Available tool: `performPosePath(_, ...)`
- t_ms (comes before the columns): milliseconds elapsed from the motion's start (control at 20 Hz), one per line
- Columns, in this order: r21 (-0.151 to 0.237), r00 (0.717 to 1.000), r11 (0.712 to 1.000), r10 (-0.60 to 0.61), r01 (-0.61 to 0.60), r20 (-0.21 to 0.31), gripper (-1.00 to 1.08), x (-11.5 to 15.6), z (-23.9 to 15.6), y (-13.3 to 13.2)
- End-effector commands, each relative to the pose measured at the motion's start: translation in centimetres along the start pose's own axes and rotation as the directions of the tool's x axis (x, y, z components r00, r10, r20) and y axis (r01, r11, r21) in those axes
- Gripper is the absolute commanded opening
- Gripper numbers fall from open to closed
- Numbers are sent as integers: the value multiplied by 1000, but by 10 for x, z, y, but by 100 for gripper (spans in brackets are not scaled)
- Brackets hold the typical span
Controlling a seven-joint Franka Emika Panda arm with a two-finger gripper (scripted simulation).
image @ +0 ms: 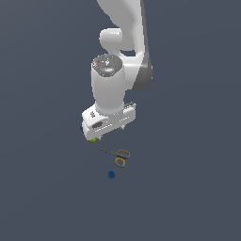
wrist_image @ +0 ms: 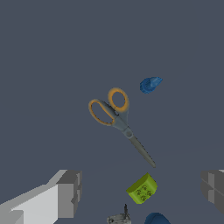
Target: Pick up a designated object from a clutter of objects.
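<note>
The scissors (wrist_image: 121, 126) lie flat, with grey blades and orange-yellow loop handles. In the exterior view the scissors (image: 115, 153) lie just in front of the hand. My gripper (wrist_image: 141, 187) is open and empty, with its two grey fingers (wrist_image: 69, 192) spread wide. It hangs above the clutter, over the blade-tip end of the scissors and the lime-green block (wrist_image: 142, 189). In the exterior view the gripper (image: 107, 126) covers most of the clutter, and only a corner of the green block (image: 93, 140) peeks out.
One small blue piece with a pointed tip lies beyond the scissors' handles and shows in the exterior view (image: 111, 174). A blue ball (wrist_image: 156, 218) and a small grey boxy piece (wrist_image: 118, 217) sit near the green block. The floor is plain dark grey.
</note>
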State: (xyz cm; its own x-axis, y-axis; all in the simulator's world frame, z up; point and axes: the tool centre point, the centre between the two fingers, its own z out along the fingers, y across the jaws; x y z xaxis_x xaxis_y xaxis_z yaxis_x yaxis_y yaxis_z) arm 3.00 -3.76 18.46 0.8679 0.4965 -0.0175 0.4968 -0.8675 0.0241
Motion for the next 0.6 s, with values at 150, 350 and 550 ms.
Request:
performPosePath(150, 5, 990, 990, -139, 139, -5, 100, 2, 40, 4)
performPosePath(350, 8, 972, 972, -234, 235, -10, 100, 2, 68, 5)
performPosePath(550, 11, 950, 950, -312, 312, -15, 100, 1, 91, 6)
